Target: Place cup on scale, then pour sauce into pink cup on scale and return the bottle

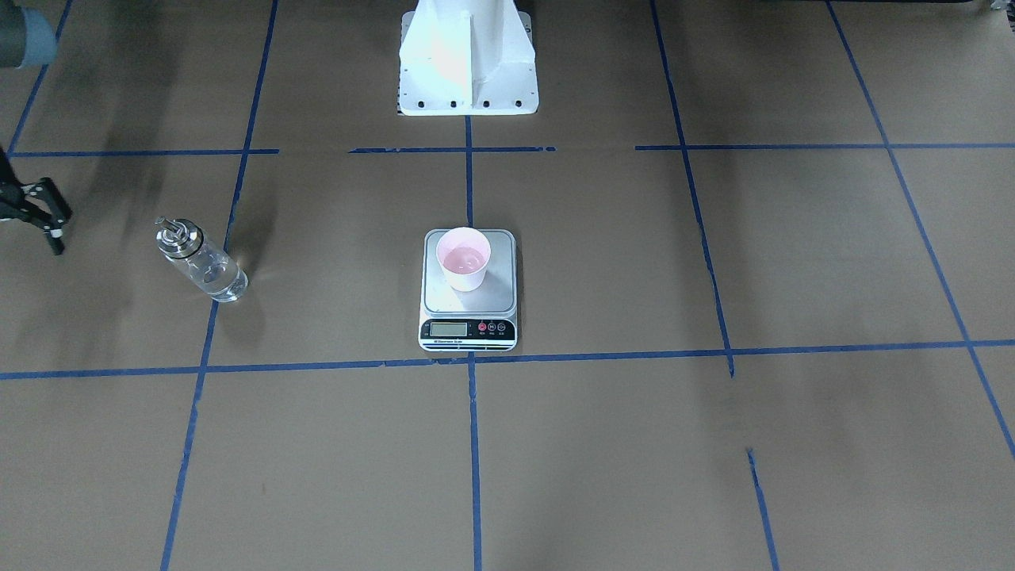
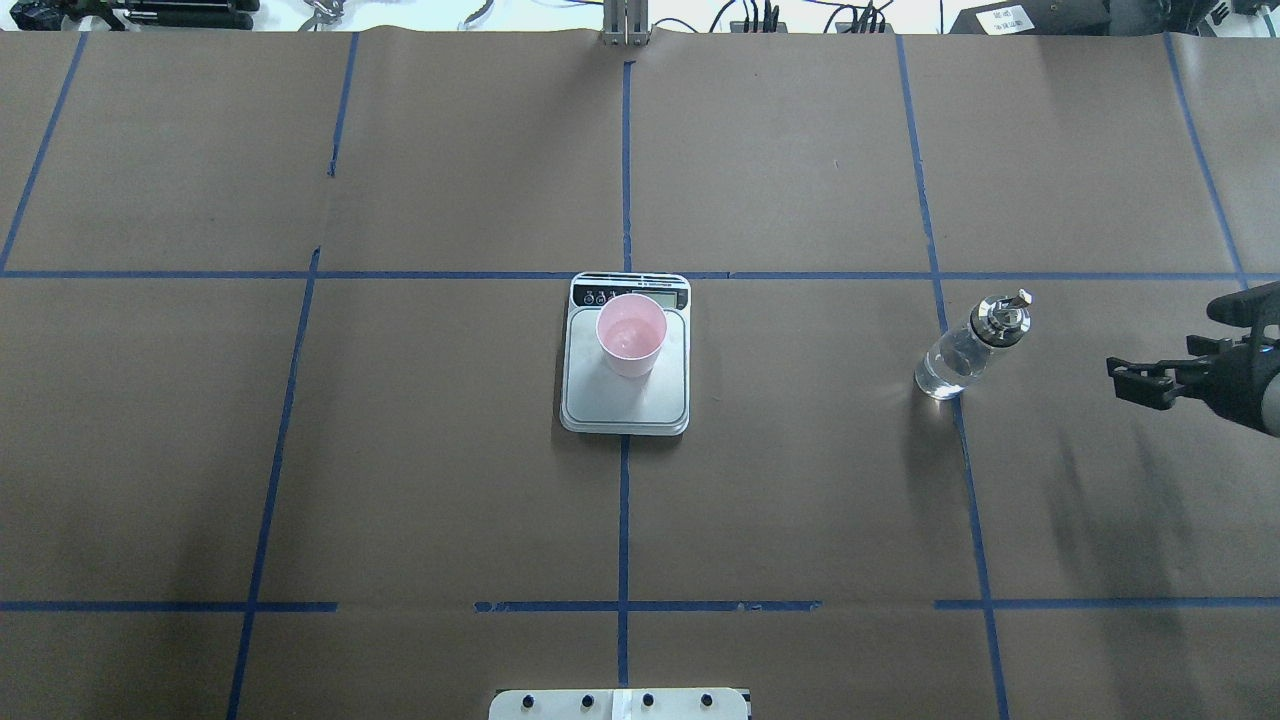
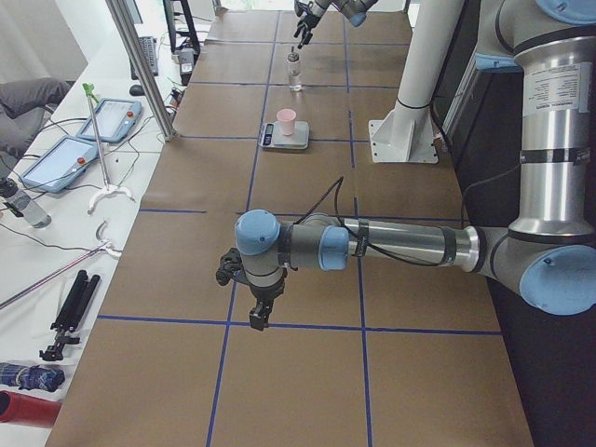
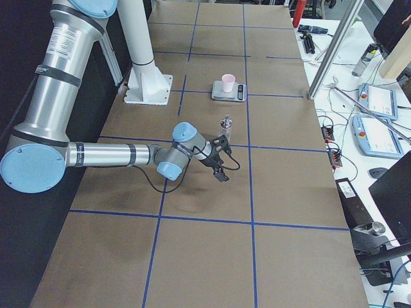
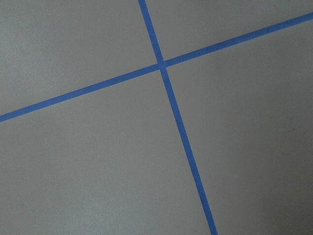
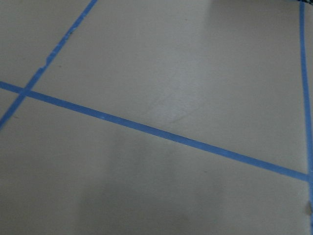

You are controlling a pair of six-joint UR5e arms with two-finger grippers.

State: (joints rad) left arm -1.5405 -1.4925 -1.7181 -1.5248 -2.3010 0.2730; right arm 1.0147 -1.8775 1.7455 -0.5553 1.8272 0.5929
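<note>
**Cup on scale, bottle standing on the table, right gripper empty**

I see the small pale pink tapered plastic cup [image 1: 464, 260] upright on the flat kitchen scale with silver-grey platform and black front strip [image 1: 496, 300]. It sits near the middle of the platform. There's a glossy liquid surface inside the cup.

The small clear glass bottle with the shiny silver pourer cap [image 1: 202, 260] stands upright on the brown paper-covered table [image 1: 714, 444], well apart from the scale and towards the robot's right. Its base is just beside a blue tape line [image 1: 208, 333]. The clear, colourless sauce [image 1: 224, 281] fills the lower part of the bottle.

The right gripper [image 2: 1122, 378] is near the bottle on the side away from the scale, not touching it. Its black fingers are spread with a gap and hold nothing.

The left gripper [image 3: 255, 315] shows only in the left side view, pointing down over the table, far from the scale. It's spread open. Both wrist views show only paper and tape.
</note>
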